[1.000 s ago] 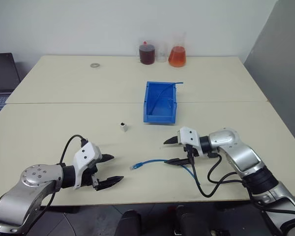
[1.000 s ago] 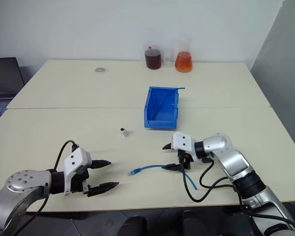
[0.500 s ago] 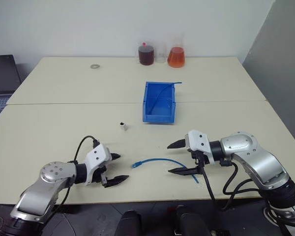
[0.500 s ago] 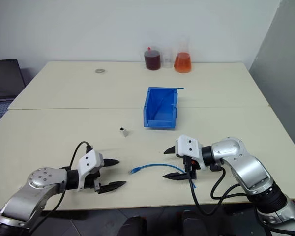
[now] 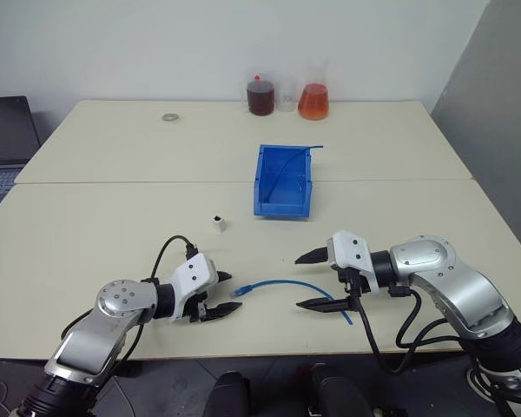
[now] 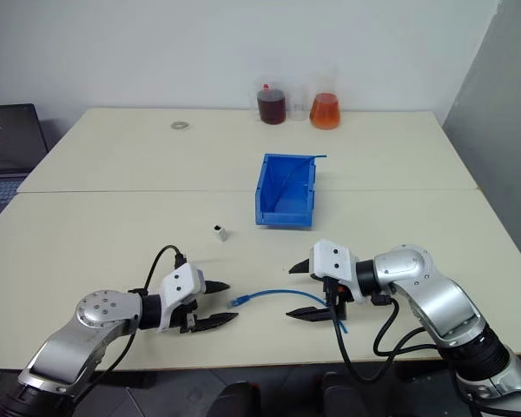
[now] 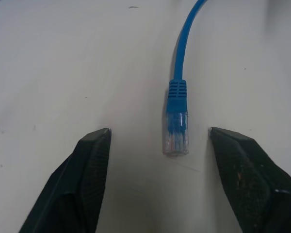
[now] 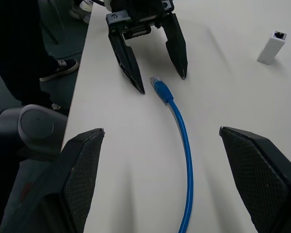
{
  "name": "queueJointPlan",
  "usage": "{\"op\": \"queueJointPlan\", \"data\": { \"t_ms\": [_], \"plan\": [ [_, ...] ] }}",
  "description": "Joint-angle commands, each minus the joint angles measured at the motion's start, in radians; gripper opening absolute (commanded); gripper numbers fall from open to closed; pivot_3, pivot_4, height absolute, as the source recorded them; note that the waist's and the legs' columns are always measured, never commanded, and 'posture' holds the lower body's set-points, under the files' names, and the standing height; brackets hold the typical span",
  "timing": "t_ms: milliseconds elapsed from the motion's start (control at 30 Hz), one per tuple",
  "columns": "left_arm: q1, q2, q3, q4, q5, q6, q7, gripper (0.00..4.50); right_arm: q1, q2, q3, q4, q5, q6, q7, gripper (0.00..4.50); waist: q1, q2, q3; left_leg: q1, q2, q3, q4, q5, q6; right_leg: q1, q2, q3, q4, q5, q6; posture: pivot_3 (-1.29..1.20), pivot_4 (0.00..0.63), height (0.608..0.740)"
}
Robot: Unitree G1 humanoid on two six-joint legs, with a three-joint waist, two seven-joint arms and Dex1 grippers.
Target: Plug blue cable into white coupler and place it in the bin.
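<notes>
1. Currently, blue cable: lies flat on the bench, clear plug toward the left, long axis running left to right.
2. Left gripper: jaws open, straddling the plug without touching it; nearer arm.
3. Right gripper: jaws wide open, empty, above the cable's right stretch.
4. White coupler: upright, farther back; bin beyond.

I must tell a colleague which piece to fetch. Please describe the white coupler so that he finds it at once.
Find the blue bin mid-table. The white coupler stands upright on the table to its left, apart from it. It is a tiny white block with a dark socket on top.
</notes>
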Motion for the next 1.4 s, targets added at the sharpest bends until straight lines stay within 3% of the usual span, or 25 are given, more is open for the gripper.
{"op": "queueJointPlan", "data": {
  "t_ms": [33,367,667,800,933,1100,1267,1400],
  "plan": [
    [0.026,-0.003,-0.086,0.003,0.043,0.059,0.006,2.33,-0.017,0.002,-0.018,-0.037,0.014,-0.006,-0.014,4.06,0.0,0.0,0.0,0.0,0.0,0.0,0.0,0.0,0.0,0.0,0.0,0.0,0.0,0.0,0.0,0.0,0.15,0.74],
    [0.051,-0.001,-0.046,0.006,0.026,0.112,0.061,0.22,-0.03,0.005,-0.037,-0.044,0.041,0.019,-0.036,4.06,-0.005,0.0,-0.001,0.001,0.0,0.0,0.0,0.0,0.0,0.0,0.0,0.0,0.0,0.0,0.0,0.0,0.15,0.74],
    [0.021,-0.022,-0.004,0.002,-0.049,0.087,0.029,0.22,-0.025,0.01,-0.077,-0.067,0.121,0.083,-0.055,4.06,-0.008,0.001,-0.001,0.001,0.0,0.0,0.0,0.0,0.0,0.0,0.0,0.0,0.0,0.0,0.0,0.0,0.15,0.74],
    [-0.091,-0.075,0.057,-0.009,-0.167,0.13,0.002,0.22,-0.005,-0.021,-0.183,-0.142,0.339,0.282,-0.046,4.06,0.0,0.0,-0.001,-0.001,0.0,-0.001,0.0,0.0,0.0,0.0,0.0,-0.001,0.0,0.0,0.0,0.0,0.15,0.74],
    [-0.175,-0.087,0.066,-0.005,-0.224,0.174,-0.026,0.22,0.04,-0.035,-0.224,-0.203,0.433,0.352,-0.081,4.06,0.001,-0.005,0.0,-0.003,0.0,-0.002,0.001,0.0,0.0,-0.001,0.001,-0.001,-0.001,0.0,0.0,0.0,0.15,0.74],
    [-0.238,-0.111,0.096,-0.059,-0.358,0.291,-0.025,0.22,0.114,-0.013,-0.207,-0.241,0.413,0.316,-0.152,4.06,-0.01,-0.005,0.0,-0.003,0.0,-0.001,0.0,0.0,0.0,-0.001,0.001,0.0,-0.001,0.0,0.0,0.0,0.15,0.74],
    [-0.311,-0.116,0.165,-0.108,-0.553,0.442,-0.015,0.22,0.181,0.077,-0.202,-0.207,0.369,0.239,-0.257,4.06,-0.014,-0.006,0.001,-0.003,0.001,-0.003,0.0,0.0,0.0,-0.001,0.003,-0.001,-0.001,0.0,0.0,0.0,0.15,0.74],
    [-0.345,-0.112,0.193,-0.107,-0.636,0.506,-0.006,0.22,0.171,0.096,-0.209,-0.159,0.412,0.284,-0.271,4.06,-0.015,-0.006,0.001,-0.002,0.001,-0.003,0.0,0.0,0.0,-0.001,0.003,0.0,0.0,0.0,0.0,0.0,0.15,0.74]
  ]
}}
